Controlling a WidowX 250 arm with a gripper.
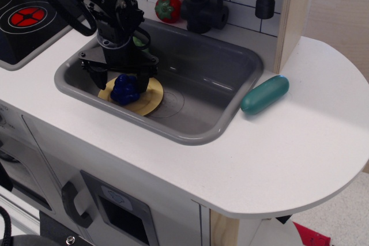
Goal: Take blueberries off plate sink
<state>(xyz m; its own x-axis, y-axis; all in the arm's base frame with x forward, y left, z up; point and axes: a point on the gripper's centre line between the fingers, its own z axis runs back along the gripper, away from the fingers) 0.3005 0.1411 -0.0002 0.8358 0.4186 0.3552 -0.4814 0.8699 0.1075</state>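
Note:
The dark-blue blueberries (124,90) lie on the left part of the yellow plate (151,94), which rests on the floor of the grey sink (207,70) at its left end. My gripper (122,82) is lowered into the sink right over the berries. Its jaws are open, one finger on each side of the cluster, and the tips reach down to about berry height. I cannot tell whether the fingers touch the berries. The gripper body hides the back of the plate.
A black faucet (199,4) stands behind the sink with a red toy fruit (168,8) beside it. A teal oblong object (264,94) lies on the white counter to the right. A toy stove (26,18) is at the left. A wooden post (291,15) rises at the right.

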